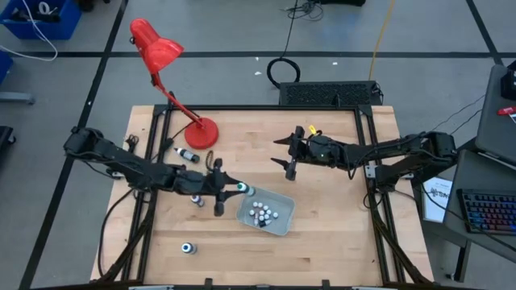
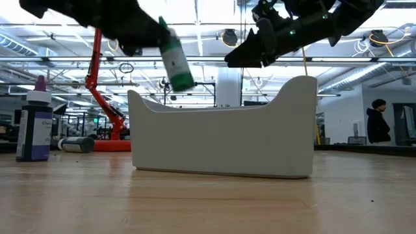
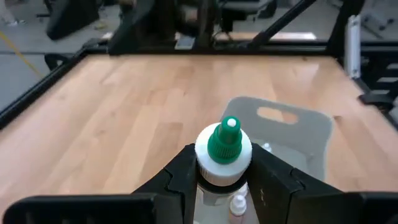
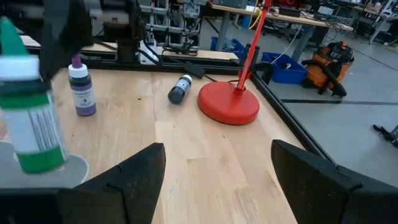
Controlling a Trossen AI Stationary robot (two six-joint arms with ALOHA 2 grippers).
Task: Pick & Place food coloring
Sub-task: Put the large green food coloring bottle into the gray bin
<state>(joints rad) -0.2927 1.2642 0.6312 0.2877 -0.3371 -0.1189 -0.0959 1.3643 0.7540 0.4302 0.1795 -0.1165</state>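
Wood, plastic and gloss in front of you

You see a pale, smooth wooden table [image 1: 322,242], a matt grey plastic tray [image 2: 221,146], a glossy red lamp [image 1: 157,48], and a shiny plastic green bottle [image 2: 174,62].

The green bottle [image 3: 224,151] is held near its shoulder by the left gripper's fingers [image 3: 180,180]. Vials [image 1: 261,213] in the tray [image 1: 281,221] number about a dozen.

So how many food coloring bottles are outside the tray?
4: green-capped bottle in left claw above tray; dark bottle lying by lamp base; purple bottle beside left arm; small bottle near table front. Others may be hidden.
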